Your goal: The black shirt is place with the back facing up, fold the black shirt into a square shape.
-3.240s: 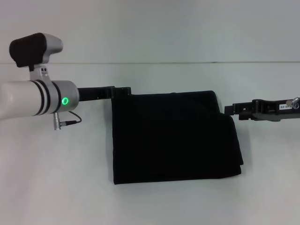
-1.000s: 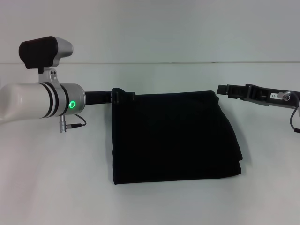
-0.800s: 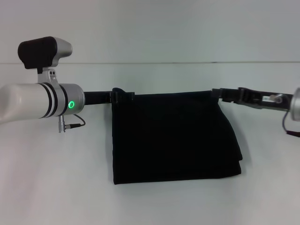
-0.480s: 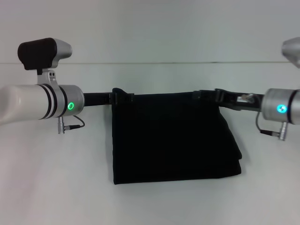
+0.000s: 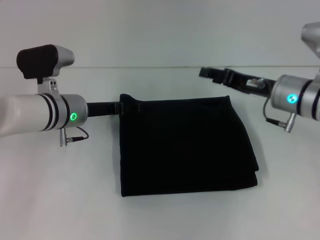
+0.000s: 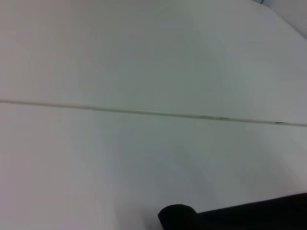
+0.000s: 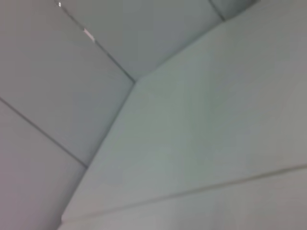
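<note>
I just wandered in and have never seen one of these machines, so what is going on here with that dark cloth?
A two-armed robot is folding a black shirt on a white table. The shirt already lies as a roughly square, folded bundle. The left gripper is at the shirt's far left corner. The right gripper hangs in the air beyond the far right corner, off the cloth.
</note>
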Available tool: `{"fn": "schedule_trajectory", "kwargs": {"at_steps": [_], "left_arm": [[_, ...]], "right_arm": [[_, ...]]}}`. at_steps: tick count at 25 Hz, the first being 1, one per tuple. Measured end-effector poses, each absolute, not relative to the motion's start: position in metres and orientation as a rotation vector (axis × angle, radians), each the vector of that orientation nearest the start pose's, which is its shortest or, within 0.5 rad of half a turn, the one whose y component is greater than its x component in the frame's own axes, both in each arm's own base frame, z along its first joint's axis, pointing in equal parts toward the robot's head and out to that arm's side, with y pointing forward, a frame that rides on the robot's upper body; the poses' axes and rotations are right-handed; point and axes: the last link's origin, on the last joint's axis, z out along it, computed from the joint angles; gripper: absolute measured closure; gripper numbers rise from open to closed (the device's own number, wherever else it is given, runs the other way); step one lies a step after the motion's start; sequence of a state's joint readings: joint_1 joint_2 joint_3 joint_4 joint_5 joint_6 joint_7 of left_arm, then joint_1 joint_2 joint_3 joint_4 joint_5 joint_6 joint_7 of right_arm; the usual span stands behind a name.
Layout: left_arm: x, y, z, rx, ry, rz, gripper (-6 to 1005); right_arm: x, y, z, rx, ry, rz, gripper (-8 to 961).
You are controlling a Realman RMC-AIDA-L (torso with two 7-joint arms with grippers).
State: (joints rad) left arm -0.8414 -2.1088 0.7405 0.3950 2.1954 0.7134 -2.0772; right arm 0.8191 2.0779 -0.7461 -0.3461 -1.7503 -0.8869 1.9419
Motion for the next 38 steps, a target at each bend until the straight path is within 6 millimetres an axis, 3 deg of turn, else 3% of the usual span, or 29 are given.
{"fn": "schedule_trajectory", "kwargs": {"at_steps": [7,15,27,33,38], "left_arm": [[-0.253,0.434,-0.050,-2.100,-1.354,-0.370,48],[-0.254,0.434,-0.050,-2.103,-1.353,-0.367,48],[-0.254,0.433,-0.051,-2.110,-1.347,-0.359,48],[-0.254,0.433,-0.051,-2.114,-1.339,-0.356,48],[-0.254,0.433,-0.051,-2.115,-1.339,-0.356,48]], "right_arm": [[0.240,0.434,-0.013,-2.072,1.495,0.853,358],[0.266,0.415,0.003,-2.158,1.670,0.630,361],[0.271,0.400,-0.015,-2.202,1.716,0.552,364],[0.275,0.394,-0.015,-2.220,1.705,0.550,570],[0.281,0.389,-0.010,-2.218,1.716,0.555,801]]}}
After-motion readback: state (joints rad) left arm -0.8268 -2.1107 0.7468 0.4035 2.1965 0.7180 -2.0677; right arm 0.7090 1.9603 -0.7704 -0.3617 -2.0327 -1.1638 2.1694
